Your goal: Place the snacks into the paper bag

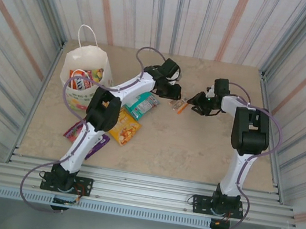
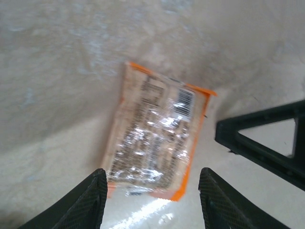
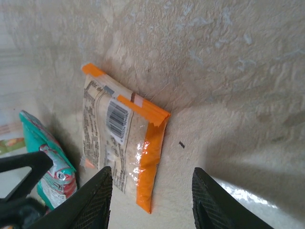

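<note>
The orange packet (image 1: pixel 181 106) lies flat on the table between my two grippers, its printed back and barcode up. My left gripper (image 1: pixel 172 92) hovers open just over it, and the packet (image 2: pixel 157 138) sits ahead of its spread fingertips (image 2: pixel 90 200). Facing it from the right, my right gripper (image 1: pixel 197 105) is open too, the packet (image 3: pixel 121 143) lying left of centre between its fingers. The white paper bag (image 1: pixel 73 60) stands at the back left with a red packet (image 1: pixel 80 82) and a yellow one (image 1: pixel 97 74) inside. Teal (image 1: pixel 142 106), yellow-orange (image 1: pixel 125 127) and purple (image 1: pixel 73 132) packets lie on the table.
Corrugated walls enclose the table on three sides. My left arm stretches over the purple and yellow-orange packets. The teal packet (image 3: pixel 47 162) lies close to the orange one. A finger of the right gripper (image 2: pixel 267 143) is near the left gripper.
</note>
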### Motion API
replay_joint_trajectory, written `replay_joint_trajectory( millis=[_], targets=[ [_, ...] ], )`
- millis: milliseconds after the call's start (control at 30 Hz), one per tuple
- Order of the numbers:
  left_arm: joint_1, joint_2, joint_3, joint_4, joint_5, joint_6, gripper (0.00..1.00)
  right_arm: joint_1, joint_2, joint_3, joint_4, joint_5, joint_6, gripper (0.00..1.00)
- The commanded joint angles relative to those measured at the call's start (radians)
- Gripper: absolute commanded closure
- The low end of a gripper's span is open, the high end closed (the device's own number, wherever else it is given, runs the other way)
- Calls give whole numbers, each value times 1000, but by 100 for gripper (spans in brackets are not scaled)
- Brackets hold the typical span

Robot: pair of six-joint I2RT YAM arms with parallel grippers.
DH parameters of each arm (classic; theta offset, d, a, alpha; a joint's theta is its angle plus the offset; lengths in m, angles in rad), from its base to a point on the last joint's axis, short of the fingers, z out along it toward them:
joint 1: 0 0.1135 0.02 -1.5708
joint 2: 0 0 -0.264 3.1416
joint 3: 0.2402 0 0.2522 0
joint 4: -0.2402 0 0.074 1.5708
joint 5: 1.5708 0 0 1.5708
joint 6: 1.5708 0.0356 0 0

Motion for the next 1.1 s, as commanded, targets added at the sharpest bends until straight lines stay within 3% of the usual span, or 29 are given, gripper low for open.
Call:
replay_joint_trajectory(
  millis=[0,100,400,867,1067],
  targets=[
    [-9,12,-7,72,-6,-75,44,-2,36,37,0,-27,20,54],
    [-4,33,-3,85,-45,-75,45,-2,54,51,-3,-32,21,54],
    [20,107,21,93,47,-150,50,4,86,89,-16,-42,23,59],
    [37,80,-107,214,169,-226,60,19,149,130,-23,-77,32,78],
    [47,77,-130,259,222,-261,65,30,172,142,-10,-89,44,82]
  ],
)
